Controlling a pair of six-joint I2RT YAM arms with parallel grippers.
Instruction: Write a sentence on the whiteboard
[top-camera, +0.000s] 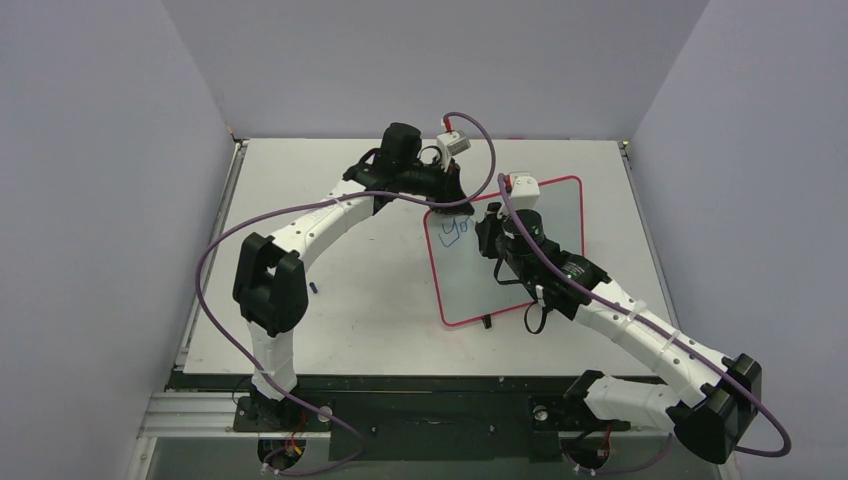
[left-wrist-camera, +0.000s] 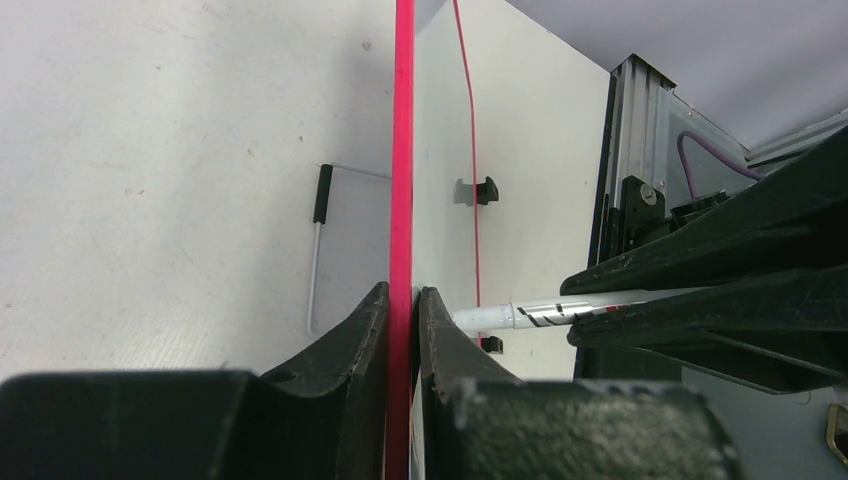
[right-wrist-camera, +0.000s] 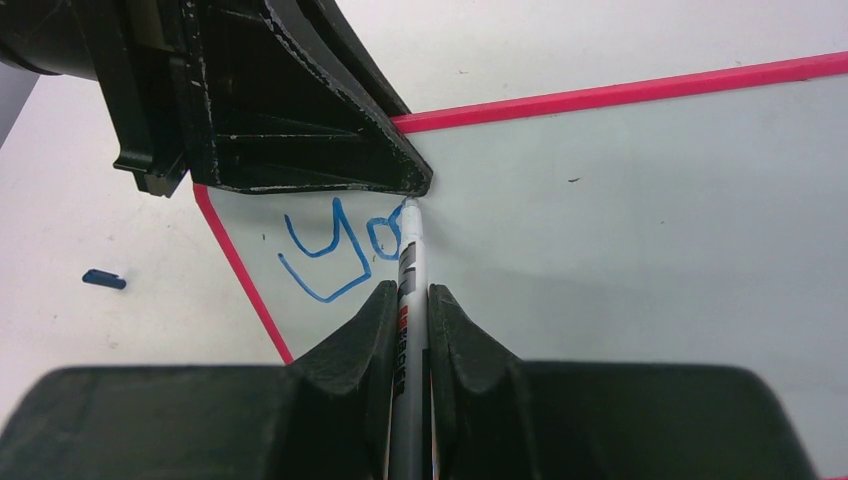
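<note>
The whiteboard (top-camera: 470, 285) sits right of centre in the top view, its pink upper-left edge pinched in the nearly closed left gripper (left-wrist-camera: 402, 295). The right gripper (right-wrist-camera: 408, 290) is clamped tight on a white pen (right-wrist-camera: 413, 245) — tip at the board beside the sentence (right-wrist-camera: 335, 250), a blue "Yo" at the board's upper left.

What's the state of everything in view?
whiteboard: clamped at its frame, mostly blank.
sentence: barely begun, "Yo" in blue.
pen: uncapped, tip at the board.
left gripper: shut on the whiteboard frame.
right gripper: shut on the pen.
small blue piece: loose on the table.
</note>
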